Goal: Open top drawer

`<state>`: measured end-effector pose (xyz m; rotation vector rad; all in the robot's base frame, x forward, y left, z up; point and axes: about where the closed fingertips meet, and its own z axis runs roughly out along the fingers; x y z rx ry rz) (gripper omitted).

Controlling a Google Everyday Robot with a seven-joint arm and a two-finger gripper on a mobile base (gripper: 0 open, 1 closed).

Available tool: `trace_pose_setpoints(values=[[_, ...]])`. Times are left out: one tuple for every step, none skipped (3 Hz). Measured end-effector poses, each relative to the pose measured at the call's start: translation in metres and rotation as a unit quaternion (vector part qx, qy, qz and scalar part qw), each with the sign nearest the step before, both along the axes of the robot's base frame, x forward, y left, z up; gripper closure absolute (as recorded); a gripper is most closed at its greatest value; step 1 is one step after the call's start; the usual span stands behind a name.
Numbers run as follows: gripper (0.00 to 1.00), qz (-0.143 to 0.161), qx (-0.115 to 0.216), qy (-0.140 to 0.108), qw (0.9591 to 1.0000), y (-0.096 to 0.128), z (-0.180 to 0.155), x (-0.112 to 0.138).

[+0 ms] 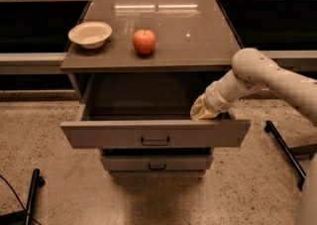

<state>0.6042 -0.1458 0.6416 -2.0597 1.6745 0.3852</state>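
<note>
The top drawer is pulled out from the grey cabinet, its wide flat front facing me with a small dark loop handle at centre. Its inside looks dark and empty. My gripper reaches down from the right into the drawer's right front corner, just behind the front panel. My white arm comes in from the right edge. The gripper's tip is hidden behind the drawer front.
A white bowl and a red apple sit on the cabinet top. A shorter drawer is slightly out below. A dark pole lies on the floor at right, another at lower left.
</note>
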Motion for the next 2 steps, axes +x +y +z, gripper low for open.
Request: trace_pose_setpoints(values=[[1.00,0.014,0.000,0.026,0.9995,0.000,-0.008,-0.016],[1.00,0.031,0.024,0.056,0.9976,0.007,0.002,-0.045]])
